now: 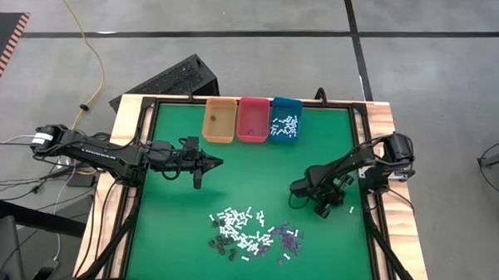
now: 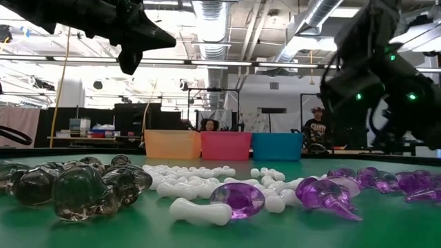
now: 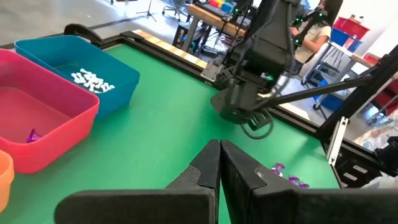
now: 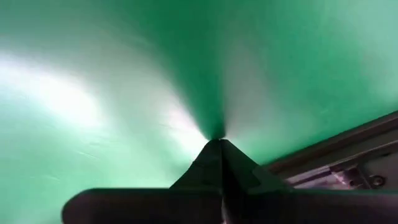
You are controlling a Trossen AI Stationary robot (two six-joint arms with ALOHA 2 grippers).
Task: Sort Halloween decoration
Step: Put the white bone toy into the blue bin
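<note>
Left gripper (image 1: 218,163) is pinched fully shut with nothing between the fingers; you can see the two tips pressed together in its own wrist view. It hangs over bare green mat (image 1: 248,169). Just ahead of it and off to one side sit the three bins: the orange bin (image 1: 219,121) is closest, then the pink bin (image 1: 253,119), then the teal bin (image 1: 285,120) farthest along the row. The teal one already has a bunch of white sticks in it, and the pink one has at least one purple bit, so sorting is underway.

Right gripper (image 1: 324,211) is also clamped shut and empty, tips down right at the mat, near the table's right edge.

The Halloween decoration pile (image 1: 253,234) lies on the mat between the two grippers but nearer the front edge, well apart from the left one and nearer the right. White sticks are in the middle, purple bits on the side toward the right gripper, dark bits on the opposite side.

My read: it's between picks. Next move would need one gripper to open, drop over a single piece at the pile's edge, and close on it alone. These bits are tiny and crowded, so grabbing two is the risk.
</note>
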